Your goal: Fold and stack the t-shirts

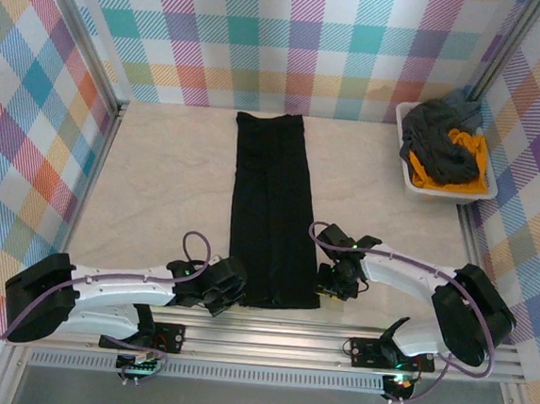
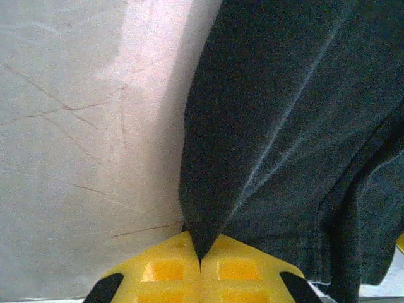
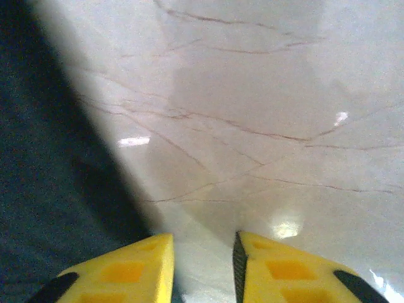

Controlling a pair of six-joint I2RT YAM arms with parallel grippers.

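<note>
White arms (image 1: 116, 288), black joints (image 1: 39, 295), purple cables (image 1: 197, 239), yellow fingers (image 3: 120, 271), green lights (image 1: 352, 242)

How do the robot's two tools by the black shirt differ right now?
The left tool is pinched shut on a near corner of the black t-shirt; the right tool shows an empty gap. The left grips fabric at the shirt's left edge; the right hangs over bare table beside its right edge. Both are yellow.

Bright plaid walls (image 1: 293, 43) enclose a pale, creased tabletop (image 1: 166, 202) under even light.
</note>
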